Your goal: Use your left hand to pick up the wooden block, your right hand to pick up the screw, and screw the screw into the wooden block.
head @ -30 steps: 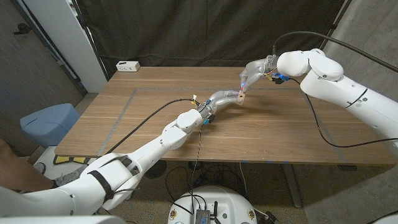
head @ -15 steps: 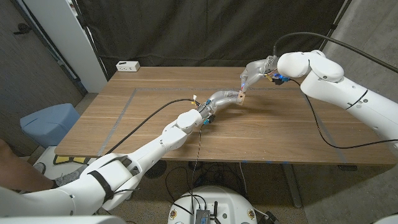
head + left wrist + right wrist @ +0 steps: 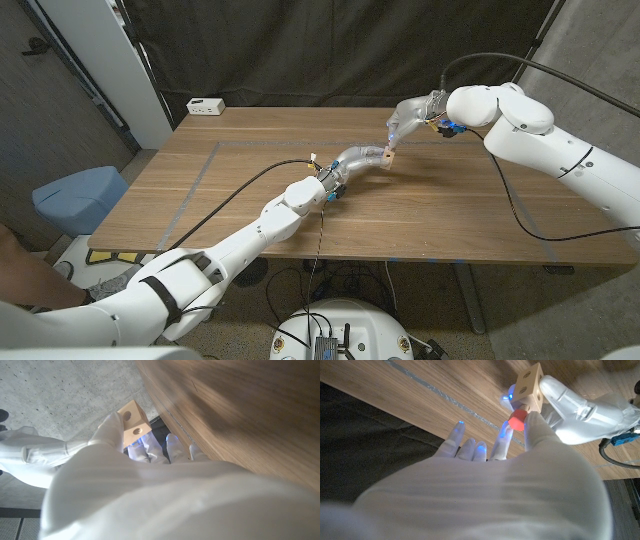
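The wooden block (image 3: 529,382) is held above the counter (image 3: 250,190) by the left hand (image 3: 362,158). The red-headed screw (image 3: 517,419) is pinched against it by the right hand (image 3: 402,118).

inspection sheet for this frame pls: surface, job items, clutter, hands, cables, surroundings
Surface: wooden table, with faint tape lines.
Job's things: wooden block held above the table, a hole showing in one face; red-headed screw against the block.
Clutter: white power strip at the far left corner.
Hands: left hand grips the block; right hand pinches the screw between its fingers.
Cables: black cable along the left arm; another looping from the right arm.
Surroundings: dark curtain behind; blue-grey bin at left.
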You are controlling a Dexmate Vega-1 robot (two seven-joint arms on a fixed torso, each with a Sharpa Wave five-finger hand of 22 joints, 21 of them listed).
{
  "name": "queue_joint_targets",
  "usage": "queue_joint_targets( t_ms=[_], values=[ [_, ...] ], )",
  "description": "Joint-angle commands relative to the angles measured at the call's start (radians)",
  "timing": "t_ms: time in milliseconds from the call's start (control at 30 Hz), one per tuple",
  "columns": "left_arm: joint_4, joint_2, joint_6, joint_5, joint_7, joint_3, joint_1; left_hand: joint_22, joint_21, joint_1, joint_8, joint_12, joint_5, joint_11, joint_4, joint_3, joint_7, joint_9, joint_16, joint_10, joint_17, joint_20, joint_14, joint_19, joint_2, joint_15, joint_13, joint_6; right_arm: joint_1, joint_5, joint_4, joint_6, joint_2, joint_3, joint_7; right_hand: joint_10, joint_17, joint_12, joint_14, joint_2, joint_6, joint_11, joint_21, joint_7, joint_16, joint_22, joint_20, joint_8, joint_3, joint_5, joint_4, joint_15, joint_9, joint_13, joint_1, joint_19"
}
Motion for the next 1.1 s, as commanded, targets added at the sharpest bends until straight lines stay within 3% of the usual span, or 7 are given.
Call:
queue_joint_targets(
  t_ms=[33,1100],
  values=[
    [-0.017,0.007,0.002,0.002,0.007,-0.002,0.009,0.004,0.004,0.005,0.008,0.001,0.005,0.004,0.003,0.005,-0.002,0.003,-0.002,0.005,0.003,0.005,0.007,-0.003,0.009,-0.054,0.003,0.046,-0.007,-0.006,-0.013,-0.011,-0.005,0.002,-0.012,0.019,0.005,0.006,0.016,-0.002,0.021,0.001,0.007,0.005,0.005,0.001,-0.005,0.011,-0.001,-0.004,0.01,-0.036,0.002,0.002,-0.019,0.013],
    [0.017,-0.004,-0.01,-0.008,-0.012,-0.003,-0.005,0.004,0.003,0.003,0.006,-0.001,0.006,0.004,0.005,0.008,-0.003,0.004,-0.003,0.0,0.004,0.008,0.004,-0.005,0.014,-0.05,0.003,0.04,0.002,-0.025,0.007,-0.023,0.012,-0.016,-0.01,0.077,0.007,0.014,0.045,-0.003,0.092,0.004,0.003,0.025,0.012,0.002,-0.014,0.035,-0.018,-0.01,0.029,-0.032,0.001,0.001,-0.087,0.028]
  ],
)
